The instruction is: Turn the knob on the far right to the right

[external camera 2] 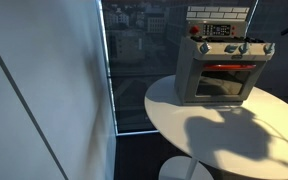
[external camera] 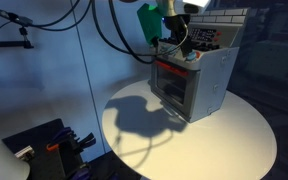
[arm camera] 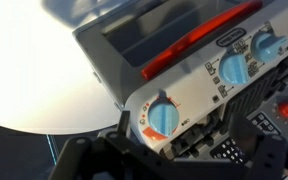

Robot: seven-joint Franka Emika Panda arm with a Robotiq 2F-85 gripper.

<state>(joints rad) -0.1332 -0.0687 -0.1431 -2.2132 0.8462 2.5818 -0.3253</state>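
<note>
Evidently knob (arm camera: 164, 118) sat at right end of row on toy oven (external camera 2: 219, 90): small, light, rigid plastic, likely slick; best pinched across raised ridge. Gripper (arm camera: 179, 150) fingers stood wide, holding nothing.

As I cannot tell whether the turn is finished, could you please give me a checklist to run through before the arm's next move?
1. The gripper is open and holds nothing: ok.
2. It is lined up with the right-end knob, not the next knob: ok, by the wrist view.
3. It is clear of the right-end knob: ok, the wrist view shows the fingers not touching it.
4. The right-end knob is turned to the right: cannot tell, its marking is unreadable.
5. The toy oven stands upright and well on the table: ok in both exterior views.
</note>
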